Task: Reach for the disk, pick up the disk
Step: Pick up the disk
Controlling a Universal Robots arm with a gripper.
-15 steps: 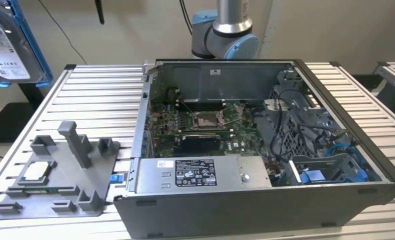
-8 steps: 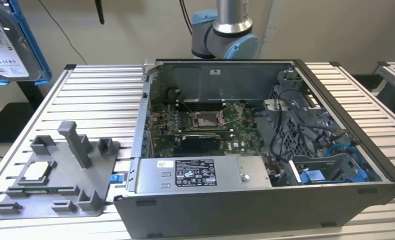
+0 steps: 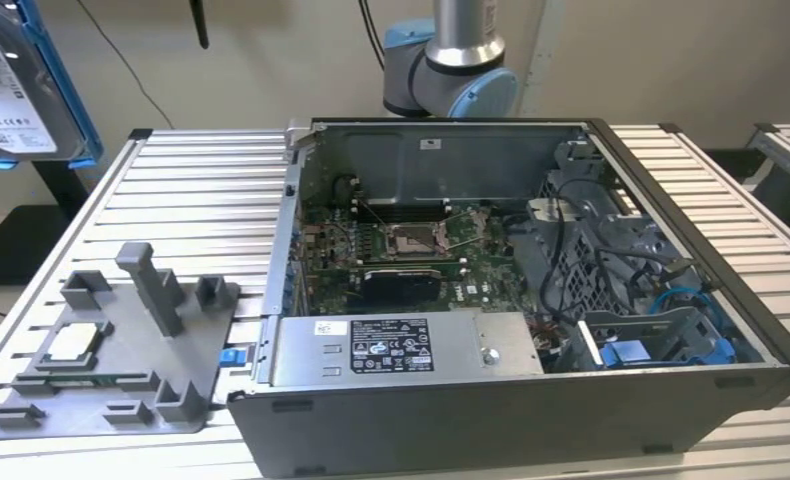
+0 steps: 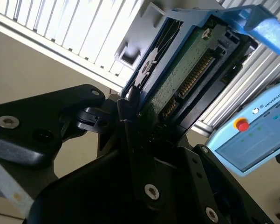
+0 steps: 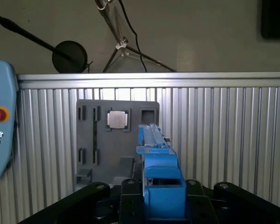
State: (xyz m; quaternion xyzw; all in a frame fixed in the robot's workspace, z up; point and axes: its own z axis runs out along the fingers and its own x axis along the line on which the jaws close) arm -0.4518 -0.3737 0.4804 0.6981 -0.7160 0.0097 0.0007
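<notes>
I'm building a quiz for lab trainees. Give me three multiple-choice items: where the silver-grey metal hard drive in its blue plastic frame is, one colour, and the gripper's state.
1. Where is the silver-grey metal disk in the blue plastic frame? A) on the floor B) in a cardboard box C) held up at the exterior view's left
2. Its printed label is: A) white B) red C) green
3. The gripper is: A) open B) shut on the disk C) shut on a screwdriver
Answers: C, it is clear of the slatted metal table; A, the exterior view shows the white face; B, both wrist views show it clamped on the frame.
</notes>
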